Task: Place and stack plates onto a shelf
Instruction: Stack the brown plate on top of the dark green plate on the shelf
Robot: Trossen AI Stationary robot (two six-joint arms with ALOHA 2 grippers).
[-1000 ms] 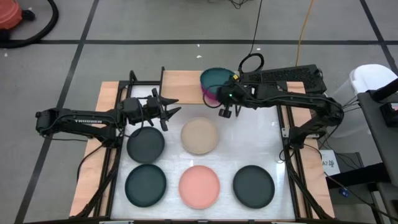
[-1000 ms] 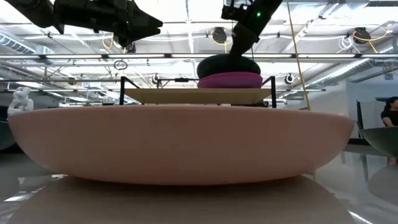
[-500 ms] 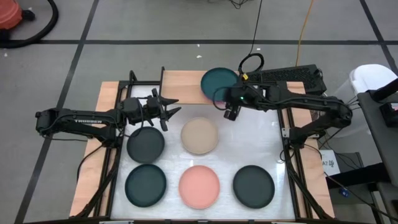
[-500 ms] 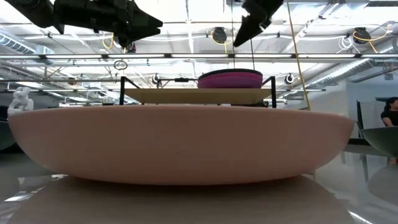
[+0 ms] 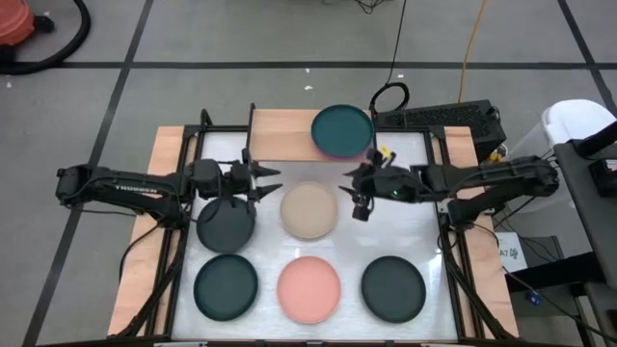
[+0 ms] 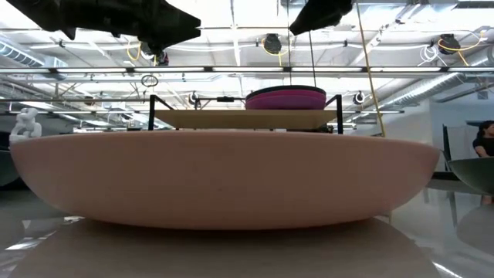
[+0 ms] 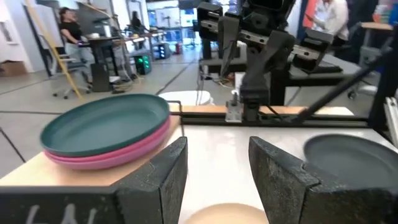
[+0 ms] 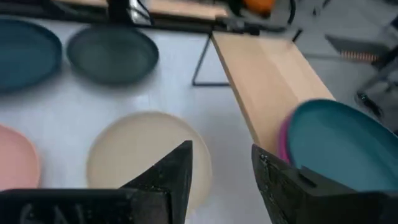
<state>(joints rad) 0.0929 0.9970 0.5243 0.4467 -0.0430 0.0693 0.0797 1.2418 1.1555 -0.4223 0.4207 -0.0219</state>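
The right gripper (image 5: 358,198) is held open and empty above the white tabletop (image 5: 405,231), just beside the beige plate (image 5: 309,211). Half a second ago it was seen nearer the shelf (image 5: 284,122), close to the stacked plates; it has since been drawn back toward the table's middle. In the right wrist view its two dark fingers (image 8: 166,177) are spread, with the beige plate (image 8: 140,155) between and beyond them.

The teal plate (image 5: 342,129) is left resting on the magenta plate (image 7: 118,152) at the shelf's right end; the stack is unchanged from half a second ago.

The left gripper (image 5: 258,183) is also open and empty, poised just beyond the upper dark grey plate (image 5: 226,222), and has been shifted slightly toward the table's middle.

The salmon pink plate (image 5: 309,286) and two more dark plates (image 5: 226,286) (image 5: 393,287) lie in the near row, unmoved.
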